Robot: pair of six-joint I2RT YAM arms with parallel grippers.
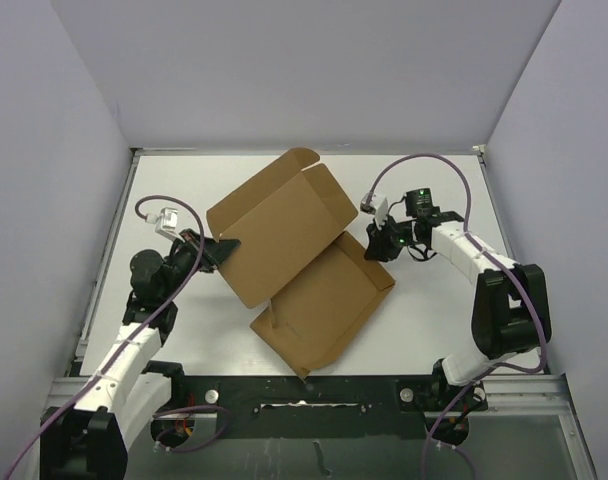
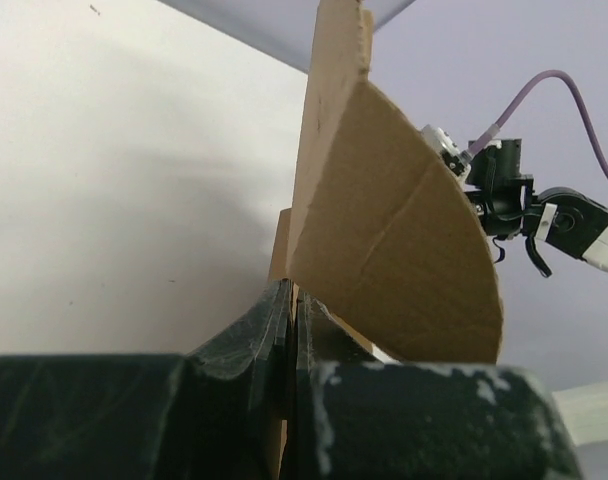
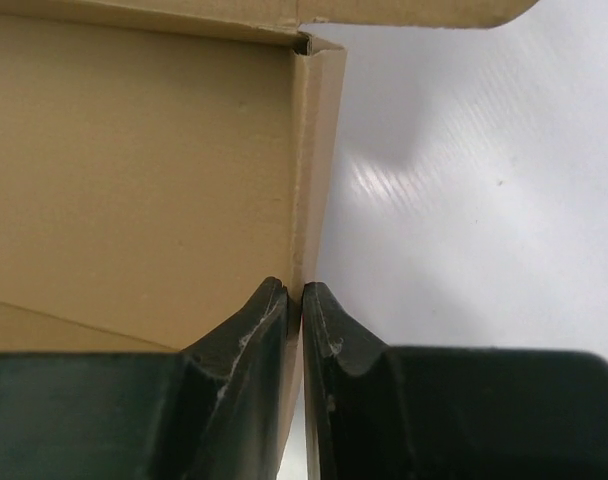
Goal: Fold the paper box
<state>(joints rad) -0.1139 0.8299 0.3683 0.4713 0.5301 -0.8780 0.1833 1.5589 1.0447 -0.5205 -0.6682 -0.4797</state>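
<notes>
Paper box, likely light, stiff corrugated card: you are clamping one flap edge in the left gripper and a side wall in the right gripper.

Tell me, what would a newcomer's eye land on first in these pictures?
The big brown paper box, half folded, lies diagonally across the middle of the white table. Each arm pinches it from its own side: the left tool is shut on the cardboard at the box's left edge, and the right tool is shut on an upright side wall at its right edge.
</notes>
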